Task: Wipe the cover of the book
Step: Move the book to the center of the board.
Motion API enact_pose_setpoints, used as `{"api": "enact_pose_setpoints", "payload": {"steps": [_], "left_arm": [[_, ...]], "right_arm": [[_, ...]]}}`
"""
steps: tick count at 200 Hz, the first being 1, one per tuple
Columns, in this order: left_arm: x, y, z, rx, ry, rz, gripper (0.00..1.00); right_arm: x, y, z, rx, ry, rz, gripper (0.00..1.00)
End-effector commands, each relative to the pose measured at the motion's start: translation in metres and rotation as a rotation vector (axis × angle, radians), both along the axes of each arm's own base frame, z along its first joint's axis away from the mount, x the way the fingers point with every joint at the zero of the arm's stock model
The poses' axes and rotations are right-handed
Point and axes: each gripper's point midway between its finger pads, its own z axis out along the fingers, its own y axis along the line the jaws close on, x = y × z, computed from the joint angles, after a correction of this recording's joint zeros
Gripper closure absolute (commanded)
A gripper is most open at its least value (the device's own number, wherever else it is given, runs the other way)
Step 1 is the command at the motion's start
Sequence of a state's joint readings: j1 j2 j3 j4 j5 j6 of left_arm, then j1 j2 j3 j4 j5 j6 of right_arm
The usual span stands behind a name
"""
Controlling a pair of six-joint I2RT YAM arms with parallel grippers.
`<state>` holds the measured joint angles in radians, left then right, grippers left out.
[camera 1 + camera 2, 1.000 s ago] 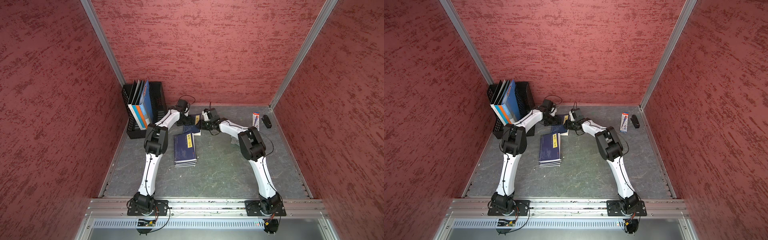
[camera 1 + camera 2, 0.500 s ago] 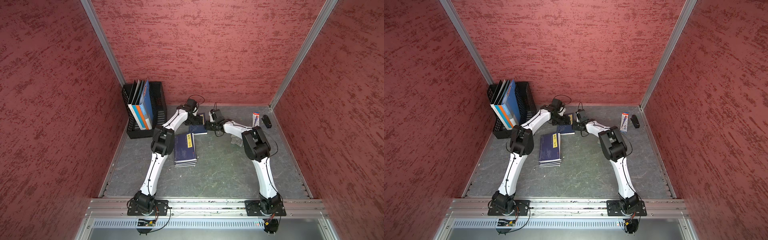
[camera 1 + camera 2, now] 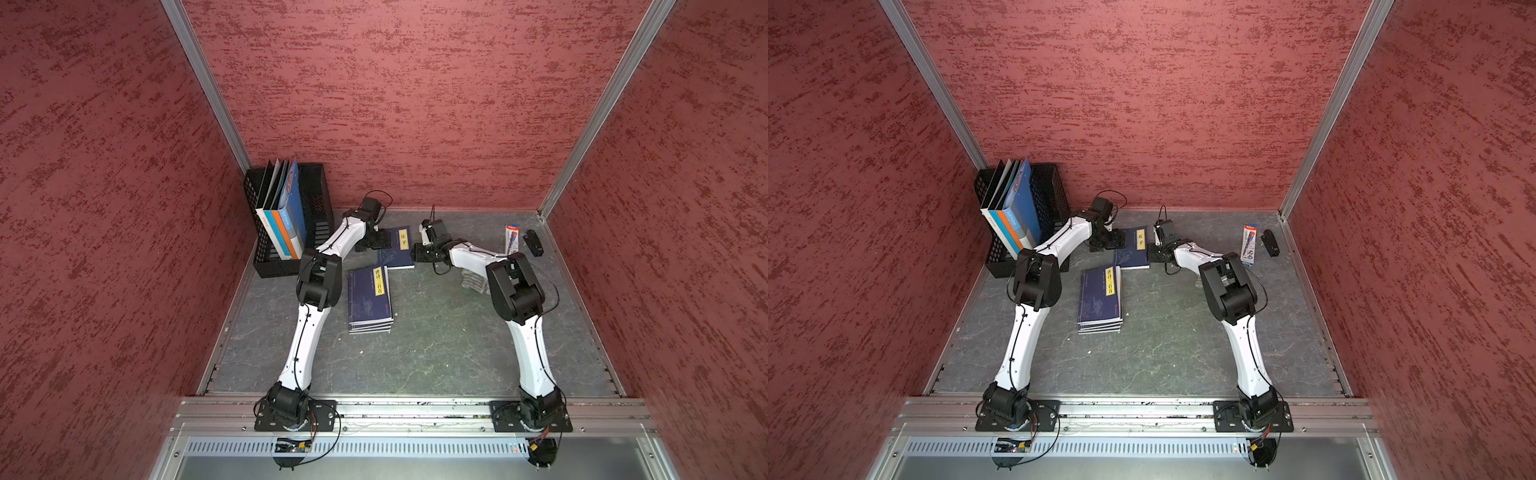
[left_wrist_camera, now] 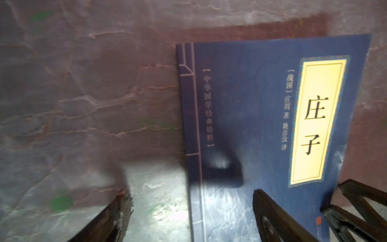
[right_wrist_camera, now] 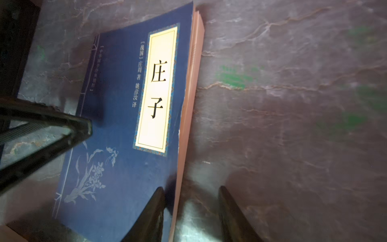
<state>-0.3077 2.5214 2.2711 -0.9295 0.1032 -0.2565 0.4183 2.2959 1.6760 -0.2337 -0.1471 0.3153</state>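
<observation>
Your book, the blue one with the yellow title label, lies flat on the surface near the back wall, between both arms. The left gripper is spread wide and empty, one finger over the cover, the other over bare surface. The right gripper is part-open, straddling the page edge and grasping nothing. A stack of blue books lies just in front.
</observation>
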Motion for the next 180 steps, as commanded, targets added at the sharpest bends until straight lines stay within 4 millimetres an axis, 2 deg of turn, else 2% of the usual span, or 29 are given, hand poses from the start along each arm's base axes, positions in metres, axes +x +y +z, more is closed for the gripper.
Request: {"api": "enact_pose_setpoints", "payload": {"steps": [1,54,107,148,180], "left_arm": [[-0.007,-0.014,-0.013,-0.023,0.039,-0.047,0.12],[-0.017,-0.050,-0.007,-0.077,0.028,-0.184,0.25],[-0.037,-0.076,-0.016,-0.086,0.069,-0.251,0.28],[-0.052,-0.101,-0.018,-0.095,0.079,-0.296,0.30],[-0.065,-0.122,-0.012,-0.123,0.084,-0.305,0.31]], "right_arm": [[-0.001,0.000,-0.011,-0.017,0.036,0.034,0.58],[0.002,0.003,-0.008,-0.008,0.032,0.044,0.61],[-0.002,0.002,-0.005,-0.008,0.039,0.047,0.65],[-0.018,-0.008,-0.006,-0.024,0.055,0.029,0.68],[-0.035,-0.021,-0.007,-0.048,0.067,0.008,0.68]]}}
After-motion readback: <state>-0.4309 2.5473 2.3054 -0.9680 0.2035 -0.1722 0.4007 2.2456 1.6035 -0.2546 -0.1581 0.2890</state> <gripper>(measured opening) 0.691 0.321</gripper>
